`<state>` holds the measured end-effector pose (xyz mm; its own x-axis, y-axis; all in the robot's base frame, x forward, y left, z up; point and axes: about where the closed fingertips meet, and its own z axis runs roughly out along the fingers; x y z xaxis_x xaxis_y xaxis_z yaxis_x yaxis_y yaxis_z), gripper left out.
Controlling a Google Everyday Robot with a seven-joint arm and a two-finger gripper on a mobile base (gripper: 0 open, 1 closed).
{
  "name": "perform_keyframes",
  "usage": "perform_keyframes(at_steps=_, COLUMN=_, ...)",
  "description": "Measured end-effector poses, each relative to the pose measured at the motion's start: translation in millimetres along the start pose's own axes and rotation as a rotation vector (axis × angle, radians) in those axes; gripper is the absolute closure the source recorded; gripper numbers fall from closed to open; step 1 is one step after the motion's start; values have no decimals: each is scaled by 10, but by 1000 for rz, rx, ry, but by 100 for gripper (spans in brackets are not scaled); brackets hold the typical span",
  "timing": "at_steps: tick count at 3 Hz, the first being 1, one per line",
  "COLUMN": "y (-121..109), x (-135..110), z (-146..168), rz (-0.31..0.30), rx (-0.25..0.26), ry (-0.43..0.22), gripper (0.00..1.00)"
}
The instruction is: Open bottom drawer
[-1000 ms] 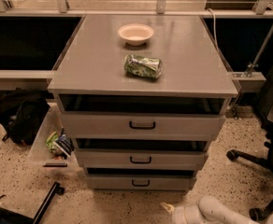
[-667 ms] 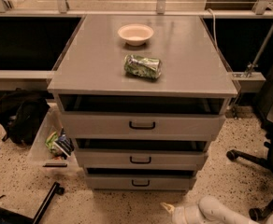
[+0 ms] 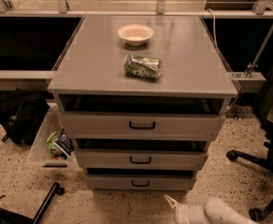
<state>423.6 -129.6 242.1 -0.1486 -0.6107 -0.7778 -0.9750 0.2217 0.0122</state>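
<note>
The grey cabinet (image 3: 141,64) stands in the middle with three drawer fronts. The bottom drawer (image 3: 140,182) is the lowest, shallowest front, with a small black loop handle (image 3: 140,183). Above it are the middle drawer (image 3: 140,159) and the top drawer (image 3: 141,124). My gripper (image 3: 170,201) is at the bottom edge of the camera view, a pale tip on a white arm (image 3: 216,213), low over the floor, right of and in front of the bottom drawer's handle, apart from it.
A cream bowl (image 3: 135,34) and a crumpled green bag (image 3: 142,66) lie on the cabinet top. A black backpack (image 3: 19,115) and a clear bin of clutter (image 3: 54,143) sit at the left. Black chair legs (image 3: 248,160) are at the right. A black bar (image 3: 45,204) lies on the floor.
</note>
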Motion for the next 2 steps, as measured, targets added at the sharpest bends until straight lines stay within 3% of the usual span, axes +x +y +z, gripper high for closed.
perform_keyframes(at_steps=1, y=-98, x=-487, z=-597, rz=-167, rx=204, ry=14, gripper=0)
perform_keyframes(at_steps=2, y=348, x=-854, z=-777, rz=-258, rx=256, ry=0, gripper=0)
